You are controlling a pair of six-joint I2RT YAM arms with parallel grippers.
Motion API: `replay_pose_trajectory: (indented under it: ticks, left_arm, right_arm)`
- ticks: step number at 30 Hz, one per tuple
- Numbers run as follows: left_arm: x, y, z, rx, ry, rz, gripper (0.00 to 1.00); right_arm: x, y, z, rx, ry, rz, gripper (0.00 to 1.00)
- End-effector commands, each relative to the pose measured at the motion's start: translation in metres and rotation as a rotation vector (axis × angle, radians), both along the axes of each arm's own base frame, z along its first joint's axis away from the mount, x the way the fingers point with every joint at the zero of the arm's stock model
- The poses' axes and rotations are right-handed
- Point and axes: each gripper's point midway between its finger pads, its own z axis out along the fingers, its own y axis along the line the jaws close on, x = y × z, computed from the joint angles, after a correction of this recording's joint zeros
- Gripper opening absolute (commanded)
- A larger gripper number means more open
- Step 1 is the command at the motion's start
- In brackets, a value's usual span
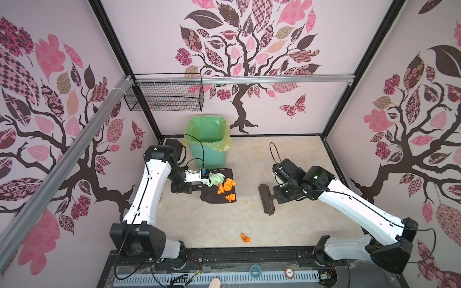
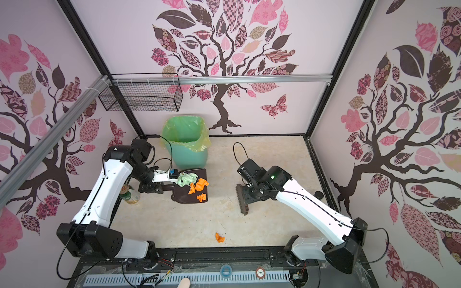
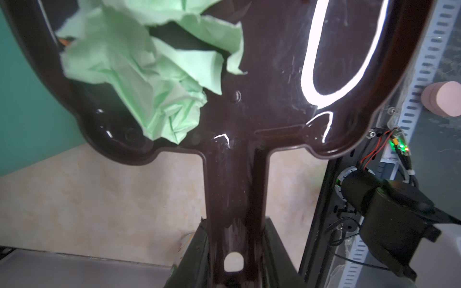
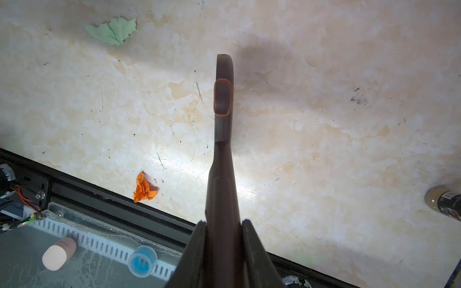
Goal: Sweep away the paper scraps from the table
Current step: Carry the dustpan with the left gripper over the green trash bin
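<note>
My left gripper (image 1: pixel 186 188) (image 3: pixel 234 249) is shut on the handle of a dark brown dustpan (image 1: pixel 212 197) (image 3: pixel 274 74), which sits just in front of the bin. On the pan lie paper scraps: a mint green wad (image 1: pixel 215 179) (image 3: pixel 139 82) and several orange ones (image 1: pixel 227 185). My right gripper (image 1: pixel 279 197) (image 4: pixel 223 237) is shut on the handle of a brown brush (image 1: pixel 266 199) (image 4: pixel 223 99) at mid-table (image 1: pixel 287 154). One orange scrap (image 1: pixel 245 237) (image 4: pixel 144 188) lies near the front edge. A green scrap (image 4: pixel 113 31) on the table shows only in the right wrist view.
A mint-green bin (image 1: pixel 208 144) with a yellow-green liner stands at the back left. A black wire basket (image 1: pixel 164 96) hangs above it. A can (image 2: pixel 129 195) stands beside the left arm, and a dark bottle (image 4: pixel 444 202) near the right wall.
</note>
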Motion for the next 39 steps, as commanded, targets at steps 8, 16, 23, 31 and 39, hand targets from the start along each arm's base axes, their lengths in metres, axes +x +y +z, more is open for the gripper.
replay_pose_trajectory:
  ticks: [8,16,23,31,39]
  left_arm:
    - [0.013,0.007,0.033,-0.017,0.036,0.01,0.0]
    - [0.038,0.016,0.045,0.007,-0.027,0.01,0.0]
    - [0.063,0.025,0.056,0.014,-0.077,0.036,0.0]
    - [0.085,0.036,0.059,0.023,-0.105,0.057,0.0]
    - [0.113,0.042,0.064,-0.002,-0.149,0.095,0.0]
  right_arm:
    - [-0.003,-0.005,0.002,0.015,-0.021,0.013,0.0]
    - [-0.007,-0.005,-0.013,0.013,0.004,0.018,0.0]
    - [-0.011,-0.008,-0.021,0.008,0.013,0.02,0.0]
    - [-0.014,-0.006,-0.029,0.019,0.031,0.025,0.0]
    - [-0.016,-0.007,-0.037,0.005,0.048,0.031,0.0]
